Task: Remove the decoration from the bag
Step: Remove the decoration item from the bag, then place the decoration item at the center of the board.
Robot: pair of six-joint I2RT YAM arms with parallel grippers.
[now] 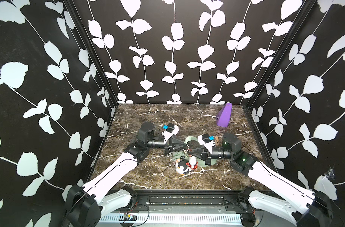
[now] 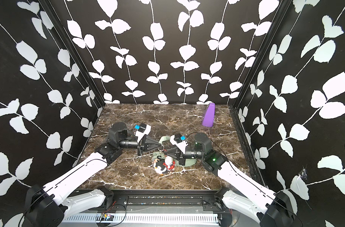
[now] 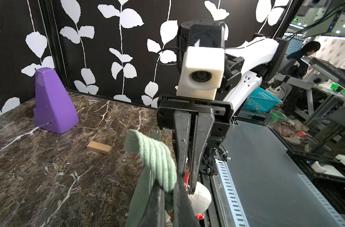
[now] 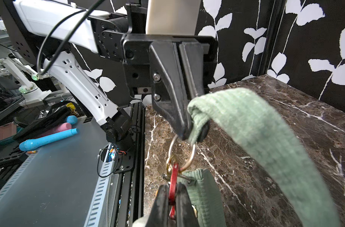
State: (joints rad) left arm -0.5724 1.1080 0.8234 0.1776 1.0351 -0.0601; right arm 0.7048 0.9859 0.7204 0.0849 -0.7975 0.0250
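Note:
The sage-green bag (image 1: 208,163) lies mid-table under both grippers in both top views. Its strap (image 4: 256,133) loops upward. My left gripper (image 3: 168,188) is shut on the strap where a metal ring (image 4: 182,151) hangs from it. A red clasp (image 4: 174,173) links that ring to the decoration, a penguin plush (image 1: 181,167) and a white plush with red tartan (image 1: 193,162). Both plushes rest on the table in front of the bag. My right gripper (image 4: 172,188) is shut on the red clasp. The two grippers' tips nearly meet (image 1: 188,149).
A purple hard plastic wedge (image 1: 224,116) stands at the back right of the marble table (image 1: 148,118). A small wooden block (image 3: 98,147) lies behind the bag. Black walls with white leaves close in three sides. A black rail (image 1: 187,196) runs along the front edge.

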